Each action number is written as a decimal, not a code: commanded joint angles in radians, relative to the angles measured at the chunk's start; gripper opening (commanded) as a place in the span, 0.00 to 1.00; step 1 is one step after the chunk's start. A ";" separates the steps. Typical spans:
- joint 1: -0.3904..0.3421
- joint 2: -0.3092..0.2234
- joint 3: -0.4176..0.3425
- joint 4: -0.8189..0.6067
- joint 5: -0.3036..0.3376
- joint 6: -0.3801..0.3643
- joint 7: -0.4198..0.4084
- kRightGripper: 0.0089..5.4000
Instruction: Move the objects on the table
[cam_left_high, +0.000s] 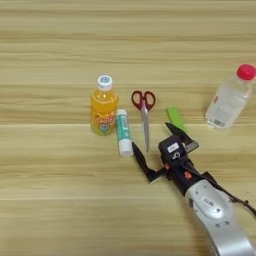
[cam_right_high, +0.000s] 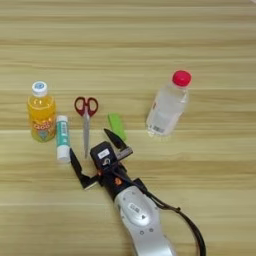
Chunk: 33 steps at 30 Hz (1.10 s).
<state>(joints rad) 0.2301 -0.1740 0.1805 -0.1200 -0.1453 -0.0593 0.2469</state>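
While pincer (cam_left_high: 155, 141) gapes unclenched, scissors (cam_left_high: 144, 112) lie just beyond, green block (cam_left_high: 175, 116) alongside.

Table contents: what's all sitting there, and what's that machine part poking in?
Juice bottle: one, orange with white cap, upright, far left of the row.
Tube: one, teal and white, lying just right of the juice bottle.
Scissors: one pair, red handles, closed, blades pointing toward the robot.
Block: one, green, lying right of the scissors.
Clear bottle: one, red cap, standing apart at the right.
Table: one, light wood, under everything.
Forearm: one, silver, entering from the bottom edge.
Pincer: one, two black fingers spread open, empty, near the scissor tips.
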 joint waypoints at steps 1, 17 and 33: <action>-0.030 -0.005 0.002 -0.032 -0.002 -0.033 -0.007 0.99; -0.018 0.026 -0.007 -0.166 0.083 -0.045 0.018 0.99; -0.182 0.077 0.088 -0.192 0.188 0.230 0.118 0.99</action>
<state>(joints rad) 0.1171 -0.1083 0.2598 -0.2793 0.0361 0.1728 0.3637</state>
